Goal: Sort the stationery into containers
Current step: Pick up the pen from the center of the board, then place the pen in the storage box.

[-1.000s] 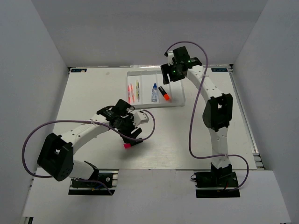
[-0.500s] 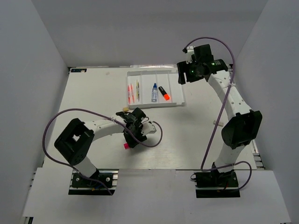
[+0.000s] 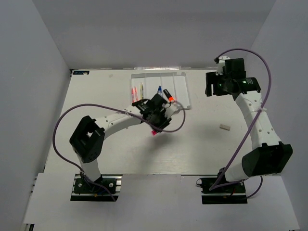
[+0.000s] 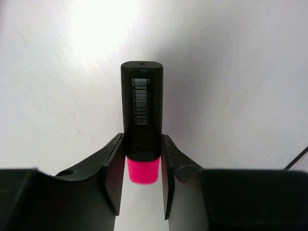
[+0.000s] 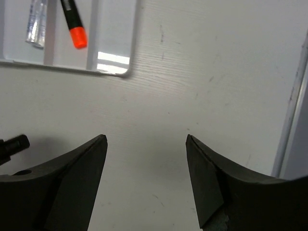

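Note:
My left gripper (image 3: 155,120) is shut on the black pink-ended highlighter (image 4: 141,110); both fingers press its sides and the pink end (image 3: 154,131) points away from the wrist. It hangs just off the near edge of the white divided tray (image 3: 179,84). In the tray lie a pink pen (image 3: 133,94), a yellow pen (image 3: 141,89), a blue-capped bottle (image 3: 159,90) and the orange-ended highlighter (image 3: 168,95). My right gripper (image 3: 211,89) is open and empty, to the right of the tray. A small beige eraser (image 3: 224,127) lies on the table at the right.
The right wrist view shows the tray's near right corner (image 5: 115,61), the orange-ended highlighter (image 5: 74,23) and the bottle (image 5: 37,19) above bare table. Grey walls enclose the table. A purple cable (image 3: 179,115) loops beside the left wrist.
The left gripper shut on the pink-ended highlighter and carried it right toward the tray. The right arm swung right, away from the tray.

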`<action>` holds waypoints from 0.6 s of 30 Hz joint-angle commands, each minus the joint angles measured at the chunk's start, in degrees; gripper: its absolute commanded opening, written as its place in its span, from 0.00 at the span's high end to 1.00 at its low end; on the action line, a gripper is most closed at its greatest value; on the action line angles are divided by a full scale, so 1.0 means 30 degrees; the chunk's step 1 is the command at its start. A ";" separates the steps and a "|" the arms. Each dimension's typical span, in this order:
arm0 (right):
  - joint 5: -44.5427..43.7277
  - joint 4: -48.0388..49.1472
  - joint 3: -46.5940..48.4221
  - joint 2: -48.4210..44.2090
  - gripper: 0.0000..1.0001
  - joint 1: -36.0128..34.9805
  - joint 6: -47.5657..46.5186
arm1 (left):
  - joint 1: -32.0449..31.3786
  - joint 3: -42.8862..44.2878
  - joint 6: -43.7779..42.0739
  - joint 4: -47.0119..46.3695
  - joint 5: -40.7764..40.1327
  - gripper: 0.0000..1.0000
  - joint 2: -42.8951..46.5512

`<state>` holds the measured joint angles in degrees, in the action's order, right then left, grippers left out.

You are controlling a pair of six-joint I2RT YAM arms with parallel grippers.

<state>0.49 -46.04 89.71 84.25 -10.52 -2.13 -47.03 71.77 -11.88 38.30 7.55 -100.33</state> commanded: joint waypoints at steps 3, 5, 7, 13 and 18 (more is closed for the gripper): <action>-0.0722 0.0171 -0.2039 -0.1861 0.29 0.1572 0.0300 | 0.0382 0.8659 0.6471 -0.1462 0.0910 1.00 -0.3102; -0.0429 0.0230 -0.3003 -0.2212 0.29 0.2071 0.0213 | 0.0587 1.1541 0.8110 -0.0151 0.0562 1.00 -0.4866; -0.0369 0.0347 -0.3593 -0.2446 0.29 0.2392 0.0096 | 0.0763 1.5689 0.9257 0.0705 -0.1391 1.00 -0.7466; 0.0539 0.0259 -0.4503 -0.2770 0.30 0.2805 -0.0198 | 0.1730 1.8711 1.1960 -0.1678 -0.4302 0.98 -1.0120; 0.0831 0.0435 -0.4766 -0.2828 0.30 0.3098 -0.0140 | 0.2692 1.9759 1.1782 -0.3245 -0.7232 0.97 -1.1231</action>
<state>1.67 -46.33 75.94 77.58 -1.85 -2.09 -40.84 127.98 21.32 33.43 -7.38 -135.06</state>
